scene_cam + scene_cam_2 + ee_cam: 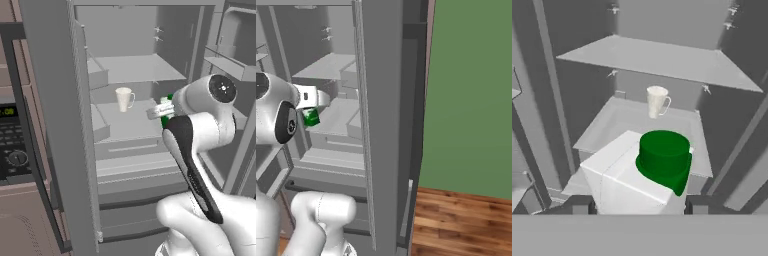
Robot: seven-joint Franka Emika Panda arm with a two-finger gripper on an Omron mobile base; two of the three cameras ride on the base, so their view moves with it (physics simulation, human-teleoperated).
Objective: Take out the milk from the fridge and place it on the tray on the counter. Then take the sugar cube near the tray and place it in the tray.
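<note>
Inside fridge (140, 70): mug (657, 102)

A white mug (124, 98) is standing upright, far back; a black oven (12, 145) is sitting at left.

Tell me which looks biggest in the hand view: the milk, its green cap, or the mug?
1. The milk, biggest, but it sits right up against the camera.
2. Its green cap.
3. The mug, smallest-looking, though it stands farther back on the fridge shelf, so its real size could be bigger.
</note>
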